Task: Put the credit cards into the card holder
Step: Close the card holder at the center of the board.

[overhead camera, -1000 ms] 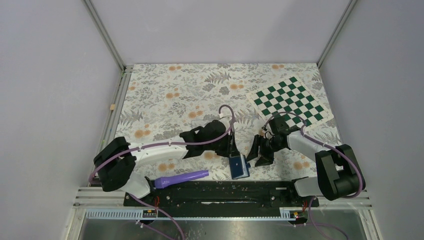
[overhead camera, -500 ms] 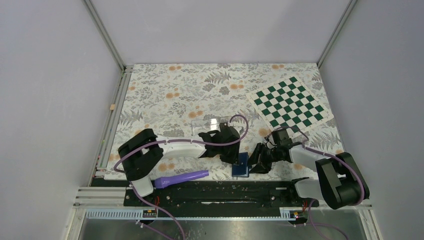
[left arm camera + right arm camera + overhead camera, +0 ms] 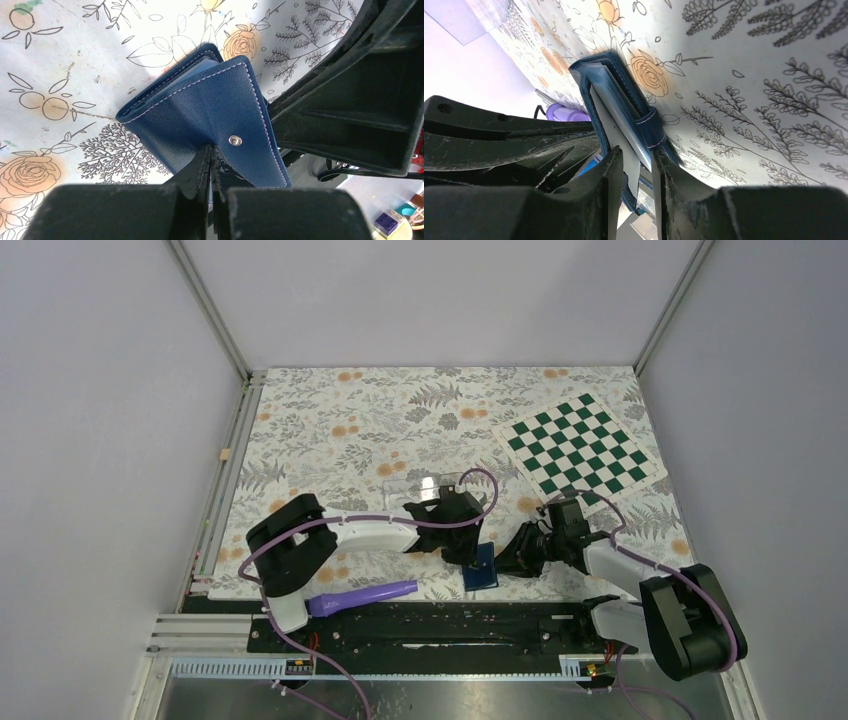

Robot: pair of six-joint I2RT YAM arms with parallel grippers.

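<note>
Two white-and-black arms (image 3: 350, 533) trail looping purple cables (image 3: 470, 490), ending in scuffed black pincers (image 3: 634, 165).

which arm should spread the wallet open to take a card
Probably the right. The right gripper already straddles the card holder at its open edge, while the left gripper is pinched shut on its outer flap, steadying it.

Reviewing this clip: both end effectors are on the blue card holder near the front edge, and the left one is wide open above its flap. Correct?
Not quite. The left end effector is shut on the card holder's flap, as the left wrist view shows. The rest stands: the right end effector is also on it, near the front edge.
</note>
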